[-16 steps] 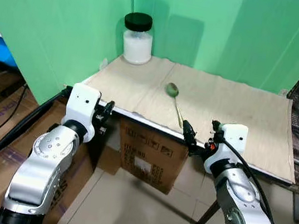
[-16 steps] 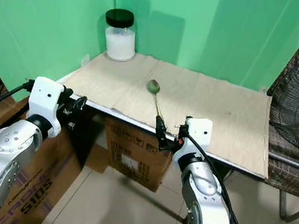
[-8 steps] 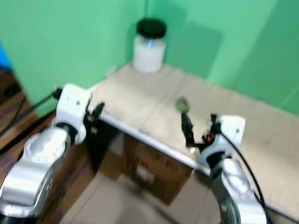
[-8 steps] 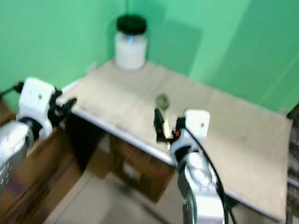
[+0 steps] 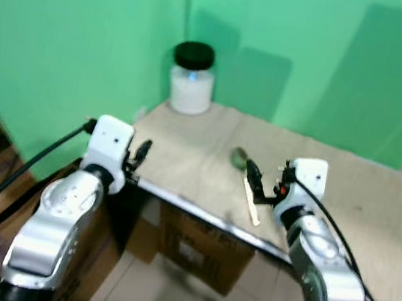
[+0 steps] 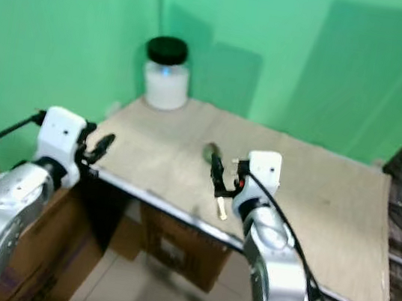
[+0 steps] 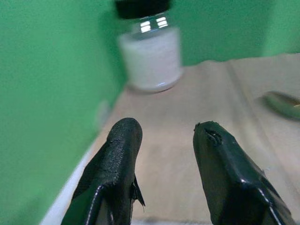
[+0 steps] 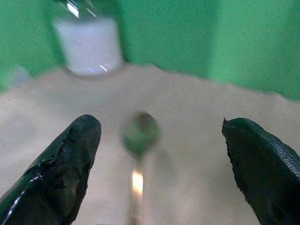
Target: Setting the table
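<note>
The right gripper [image 5: 251, 182] was held over the near part of the counter [image 5: 373, 214], its jaws spread wide and nothing held between them. A spoon [image 8: 138, 154] was lying flat on the beige cloth [image 6: 316, 190] directly under and just beyond the jaws; in the right wrist view its greenish bowl was seen between the two fingers [image 8: 65, 164], with the shiny handle running back toward the wrist. The jaws were not touching the spoon.

The left gripper [image 7: 164, 154] was kept at the left edge of the counter, with its jaws partly open and empty. A jar [image 5: 191, 78] with white contents and a black lid was standing upright well beyond these jaws, in the far corner against the green wall [image 5: 76, 26]. A cardboard box [image 5: 202, 245] was seen below the counter. All pictures were somewhat blurred.
</note>
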`<state>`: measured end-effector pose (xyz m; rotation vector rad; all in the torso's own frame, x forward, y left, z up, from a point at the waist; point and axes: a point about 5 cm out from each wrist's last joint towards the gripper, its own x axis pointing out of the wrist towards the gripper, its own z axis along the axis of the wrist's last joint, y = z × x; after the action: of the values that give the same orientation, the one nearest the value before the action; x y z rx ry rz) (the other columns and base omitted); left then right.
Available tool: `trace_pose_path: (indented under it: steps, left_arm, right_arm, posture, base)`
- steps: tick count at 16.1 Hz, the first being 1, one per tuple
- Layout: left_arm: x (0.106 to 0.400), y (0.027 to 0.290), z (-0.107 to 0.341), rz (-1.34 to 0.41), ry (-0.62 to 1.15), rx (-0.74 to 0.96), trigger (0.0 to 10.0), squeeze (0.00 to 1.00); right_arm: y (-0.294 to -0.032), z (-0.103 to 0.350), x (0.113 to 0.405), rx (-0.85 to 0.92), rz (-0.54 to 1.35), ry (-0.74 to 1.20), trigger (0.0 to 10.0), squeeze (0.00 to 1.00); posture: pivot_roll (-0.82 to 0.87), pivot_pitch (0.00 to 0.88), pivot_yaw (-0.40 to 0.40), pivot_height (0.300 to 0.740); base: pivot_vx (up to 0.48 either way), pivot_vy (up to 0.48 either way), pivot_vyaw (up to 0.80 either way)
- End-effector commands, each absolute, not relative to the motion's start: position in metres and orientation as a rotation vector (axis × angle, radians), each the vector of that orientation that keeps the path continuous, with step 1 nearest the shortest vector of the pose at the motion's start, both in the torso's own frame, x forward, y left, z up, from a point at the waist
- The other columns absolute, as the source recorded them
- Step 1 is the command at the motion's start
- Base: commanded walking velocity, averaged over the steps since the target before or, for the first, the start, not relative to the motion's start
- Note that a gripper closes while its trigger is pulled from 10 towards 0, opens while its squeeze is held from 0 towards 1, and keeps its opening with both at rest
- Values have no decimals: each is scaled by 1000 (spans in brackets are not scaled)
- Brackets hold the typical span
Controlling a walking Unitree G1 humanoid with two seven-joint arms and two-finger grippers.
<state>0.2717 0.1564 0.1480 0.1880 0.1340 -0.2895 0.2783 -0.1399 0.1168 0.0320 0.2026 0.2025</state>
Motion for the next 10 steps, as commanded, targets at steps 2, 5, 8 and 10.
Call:
trace_pose_path:
  steps: [2,5,8,10]
  left_arm:
    - [269,146,144,-383,150,167,10000,941]
    - [269,148,141,-414,182,210,10000,1000]
    - [270,150,136,-504,235,252,10000,1000]
    - [269,153,135,-559,260,276,10000,1000]
  right_arm:
    - [-145,121,282,95,237,242,10000,796]
    - [-140,117,299,32,274,317,10000,1000]
    - [-128,115,324,-1,326,366,10000,1000]
    - [-123,117,340,-12,361,403,10000,1000]
  posture:
    - [50,0,8,740]
    - [45,0,13,740]
    - [45,0,3,740]
    - [50,0,-8,740]
  base:
    - [0,0,0]
    - [0,0,0]
    - [0,0,0]
    - [0,0,0]
